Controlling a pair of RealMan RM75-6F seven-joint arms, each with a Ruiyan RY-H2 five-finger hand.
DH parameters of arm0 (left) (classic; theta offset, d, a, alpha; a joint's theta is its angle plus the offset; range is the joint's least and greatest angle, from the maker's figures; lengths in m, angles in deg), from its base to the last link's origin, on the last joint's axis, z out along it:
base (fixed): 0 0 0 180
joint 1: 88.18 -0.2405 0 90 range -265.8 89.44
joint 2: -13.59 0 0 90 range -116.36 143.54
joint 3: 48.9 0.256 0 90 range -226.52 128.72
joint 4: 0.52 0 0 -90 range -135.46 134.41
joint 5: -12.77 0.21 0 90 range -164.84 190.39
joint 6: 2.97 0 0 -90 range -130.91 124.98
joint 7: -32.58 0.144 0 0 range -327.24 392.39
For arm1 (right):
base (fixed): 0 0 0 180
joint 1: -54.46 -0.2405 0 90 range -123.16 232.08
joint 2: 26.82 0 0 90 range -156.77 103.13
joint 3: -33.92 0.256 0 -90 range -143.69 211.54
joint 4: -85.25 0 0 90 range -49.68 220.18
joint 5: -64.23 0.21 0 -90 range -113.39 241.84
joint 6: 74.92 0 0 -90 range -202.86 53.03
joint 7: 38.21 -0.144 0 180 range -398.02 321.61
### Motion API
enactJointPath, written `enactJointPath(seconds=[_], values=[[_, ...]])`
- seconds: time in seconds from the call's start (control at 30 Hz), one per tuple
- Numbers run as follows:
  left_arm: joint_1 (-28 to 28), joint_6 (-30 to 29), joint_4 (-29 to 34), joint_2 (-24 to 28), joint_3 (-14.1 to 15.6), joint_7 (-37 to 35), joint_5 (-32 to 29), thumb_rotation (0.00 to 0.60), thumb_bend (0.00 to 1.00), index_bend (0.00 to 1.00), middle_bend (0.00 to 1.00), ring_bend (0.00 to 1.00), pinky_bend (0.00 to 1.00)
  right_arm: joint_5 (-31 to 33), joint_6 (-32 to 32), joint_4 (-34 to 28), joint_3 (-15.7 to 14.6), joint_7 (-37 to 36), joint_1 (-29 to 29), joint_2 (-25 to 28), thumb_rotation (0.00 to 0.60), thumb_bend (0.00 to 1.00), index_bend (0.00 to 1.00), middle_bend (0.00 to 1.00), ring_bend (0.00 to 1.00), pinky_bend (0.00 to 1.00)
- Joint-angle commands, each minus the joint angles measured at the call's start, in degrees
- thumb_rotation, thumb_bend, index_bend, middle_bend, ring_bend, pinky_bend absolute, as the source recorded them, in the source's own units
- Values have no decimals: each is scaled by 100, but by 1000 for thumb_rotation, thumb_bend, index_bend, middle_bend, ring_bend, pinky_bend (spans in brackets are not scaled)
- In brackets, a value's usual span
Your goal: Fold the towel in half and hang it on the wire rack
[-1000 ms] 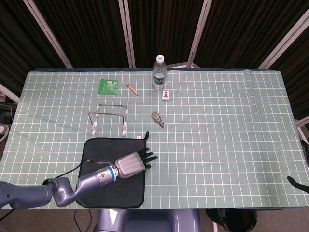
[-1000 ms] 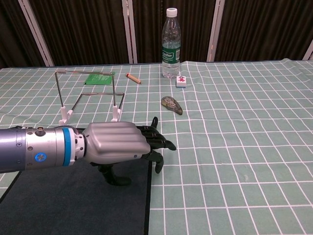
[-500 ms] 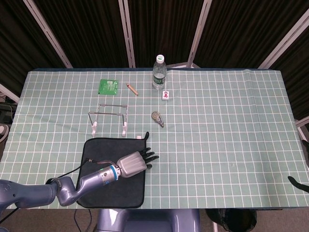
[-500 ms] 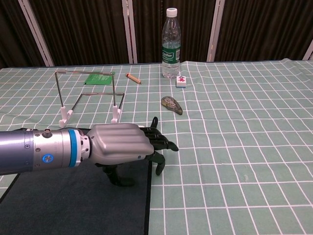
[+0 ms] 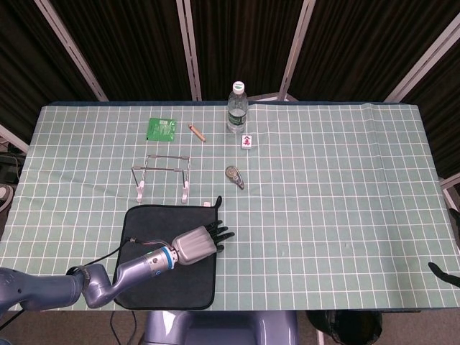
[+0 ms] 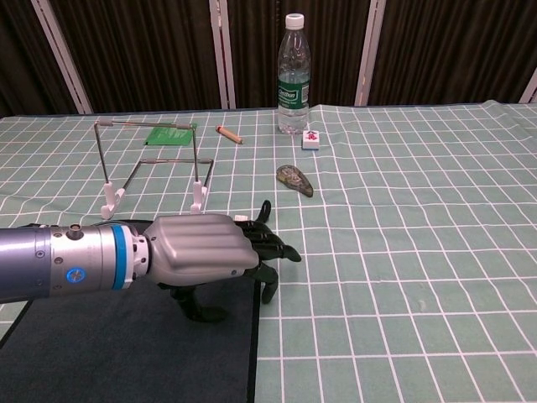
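Note:
A dark towel (image 5: 147, 223) lies flat on the checked tablecloth at the front left, its right edge in the chest view (image 6: 126, 353). My left hand (image 5: 198, 243) hovers low over the towel's right edge (image 6: 210, 252). Its dark fingers (image 6: 273, 248) are spread and reach just past that edge, and its thumb points down at the cloth; nothing is lifted. The wire rack (image 5: 164, 172) stands upright just behind the towel (image 6: 151, 164). A dark tip (image 5: 444, 273) at the table's front right edge may be my right hand; its state does not show.
Behind the rack lie a green packet (image 5: 162, 129) and a brown stick (image 5: 197, 132). A water bottle (image 5: 237, 108) stands at the back, a small white tile (image 5: 246, 141) beside it. A grey-olive object (image 5: 234, 176) lies to the right of the rack.
My left hand has stayed in about the same place over the towel's edge. The towel and the rack have not moved.

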Motion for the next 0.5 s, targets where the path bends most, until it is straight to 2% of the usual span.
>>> enactJointPath(seconds=[0.03, 0.5], values=[[-19, -35, 21, 31, 15, 4, -4, 600, 404, 411, 0, 0, 0, 1, -1, 5, -1, -8, 1, 1, 600, 0, 31, 0, 0, 0], [-88, -159, 94, 160, 106, -47, 16, 600, 406, 431, 0, 0, 0, -42, 29, -23, -14, 6, 14, 5, 600, 0, 32, 0, 0, 0]])
